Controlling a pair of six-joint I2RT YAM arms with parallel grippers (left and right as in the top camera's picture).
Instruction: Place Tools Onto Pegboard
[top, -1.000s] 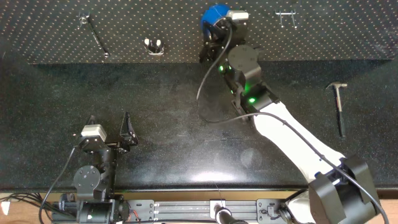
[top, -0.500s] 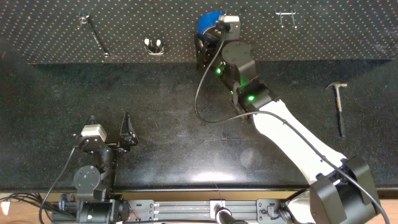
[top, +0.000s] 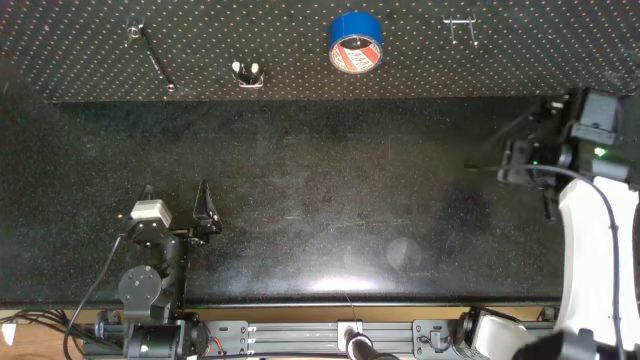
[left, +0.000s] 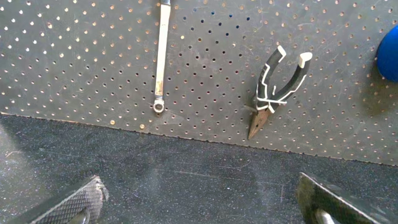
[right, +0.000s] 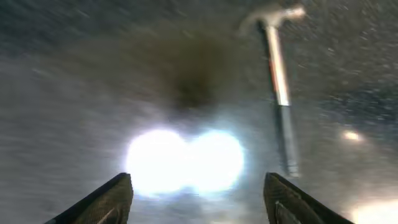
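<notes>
A blue tape roll (top: 355, 43) hangs on the pegboard (top: 60, 60), with a wrench (top: 155, 58) and pliers (top: 248, 73) hanging to its left. Through the left wrist camera the wrench (left: 161, 56), the pliers (left: 277, 87) and an edge of the tape (left: 388, 53) show on the board. My left gripper (top: 205, 210) rests open near its base, holding nothing. At the table's right side my right gripper (right: 199, 205) hovers open, with the hammer (right: 280, 81) lying on the table ahead of its fingers. Below the right arm, part of the hammer handle (top: 549, 208) shows.
A bare double hook (top: 459, 30) sticks out of the pegboard right of the tape. The black tabletop (top: 320, 200) stretches between the arms. A bright glare spot (right: 183, 162) lies on the table under the right gripper.
The right gripper let go of the tape, which now hangs on the pegboard. The right arm swung from the board to the right side, over the hammer. The left arm kept still.
</notes>
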